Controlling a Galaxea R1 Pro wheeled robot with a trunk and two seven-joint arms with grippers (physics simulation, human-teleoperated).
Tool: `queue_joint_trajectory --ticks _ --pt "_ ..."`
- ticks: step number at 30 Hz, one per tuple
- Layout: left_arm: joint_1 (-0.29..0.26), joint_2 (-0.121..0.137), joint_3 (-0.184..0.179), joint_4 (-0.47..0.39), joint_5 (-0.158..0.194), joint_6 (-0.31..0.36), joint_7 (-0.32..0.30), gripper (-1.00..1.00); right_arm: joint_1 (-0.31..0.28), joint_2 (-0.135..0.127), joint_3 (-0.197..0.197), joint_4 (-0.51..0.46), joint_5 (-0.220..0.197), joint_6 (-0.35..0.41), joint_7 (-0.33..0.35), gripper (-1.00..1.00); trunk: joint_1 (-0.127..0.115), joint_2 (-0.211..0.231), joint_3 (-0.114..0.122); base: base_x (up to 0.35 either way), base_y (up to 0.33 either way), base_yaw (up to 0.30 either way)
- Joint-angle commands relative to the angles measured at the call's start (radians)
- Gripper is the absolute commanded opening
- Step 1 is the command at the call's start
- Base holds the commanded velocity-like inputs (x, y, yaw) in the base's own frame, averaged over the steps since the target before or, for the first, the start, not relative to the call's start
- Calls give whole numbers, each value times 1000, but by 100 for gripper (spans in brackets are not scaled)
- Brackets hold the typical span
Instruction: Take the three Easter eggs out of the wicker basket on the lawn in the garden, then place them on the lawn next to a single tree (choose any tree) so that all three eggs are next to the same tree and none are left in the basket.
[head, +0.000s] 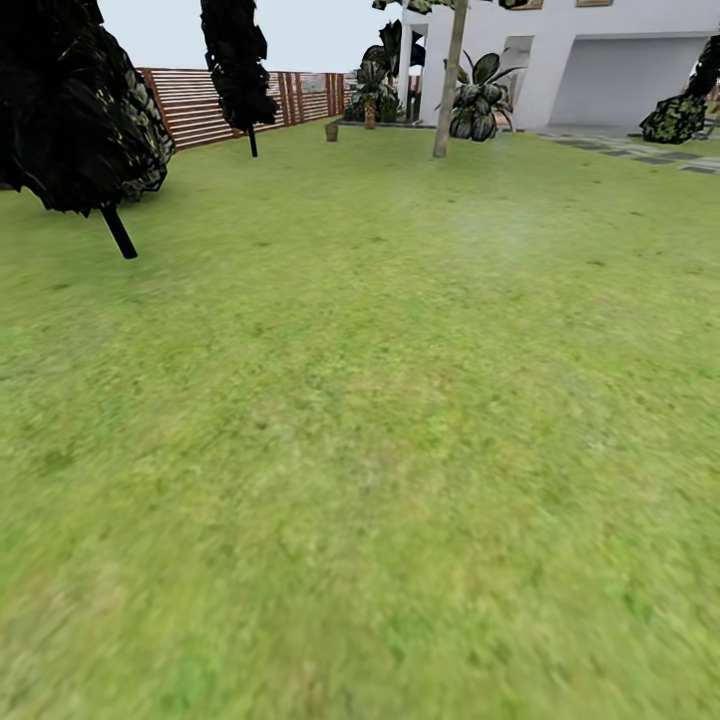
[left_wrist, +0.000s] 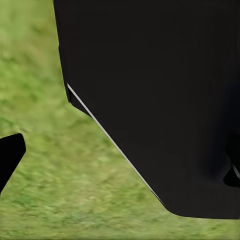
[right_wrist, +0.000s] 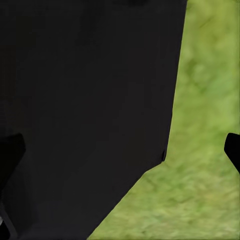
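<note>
The lawn (head: 380, 420) spreads wide and green ahead of me in the head view. A pale straight tree (head: 447, 90) trunk stands far off near the white house. A small brown thing (head: 331, 131) sits on the grass by the fence; it may be the wicker basket, but it is too small to tell. The Easter eggs are out of view. My left gripper (left_wrist: 120, 165) hangs open over grass, one dark fingertip (left_wrist: 10, 157) showing at the frame's edge. My right gripper (right_wrist: 120, 150) is open too, with a fingertip (right_wrist: 233, 150) over grass and nothing held.
Two dark-leaved thin-trunked trees (head: 75, 110) (head: 240, 60) stand at the left before a slatted wooden fence (head: 200, 100). Palms (head: 480, 100) and a white house (head: 600, 60) lie far ahead, with grey paving (head: 640, 150) at the right. A black part of the robot (left_wrist: 160, 100) looms in both wrist views.
</note>
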Motion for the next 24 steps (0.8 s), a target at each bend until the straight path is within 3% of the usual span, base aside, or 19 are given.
queue_joint_trajectory --ticks 1,24 --pt "1 0 1 -2 2 0 -1 100 0 0 0 1 1 -3 -1 100 0 0 1 0 0 0" --pt "1 0 1 -2 2 -1 -1 100 0 0 0 1 1 -3 -1 100 0 0 37 0 0 19"
